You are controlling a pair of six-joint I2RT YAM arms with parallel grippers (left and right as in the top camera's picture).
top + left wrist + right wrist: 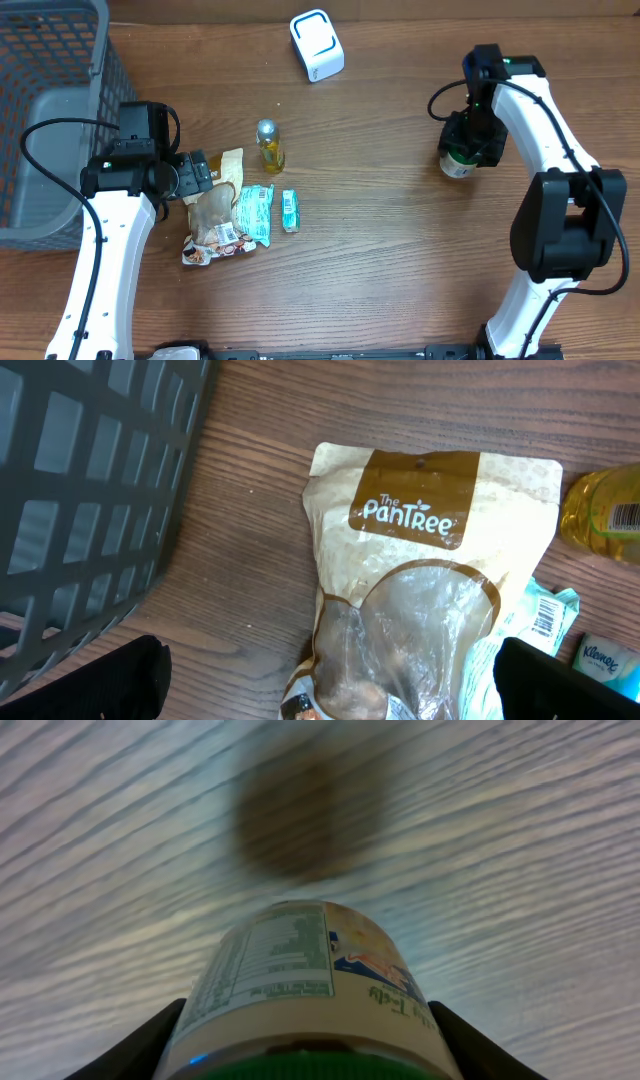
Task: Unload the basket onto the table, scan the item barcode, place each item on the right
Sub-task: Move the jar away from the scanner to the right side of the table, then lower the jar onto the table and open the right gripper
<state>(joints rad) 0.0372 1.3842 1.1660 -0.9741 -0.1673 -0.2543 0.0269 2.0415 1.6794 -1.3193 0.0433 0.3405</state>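
Jar (300,980) between right fingers (135,1038); small bottle (269,146) of yellow liquid (590,520)

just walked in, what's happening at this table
The right gripper is closed on a green-lidded jar at the right side of the table, with the jar's label facing the wrist camera. The left gripper hangs open over a PanTree pouch lying near the grey basket. The white scanner sits at the far edge, and nothing is held in front of it yet.
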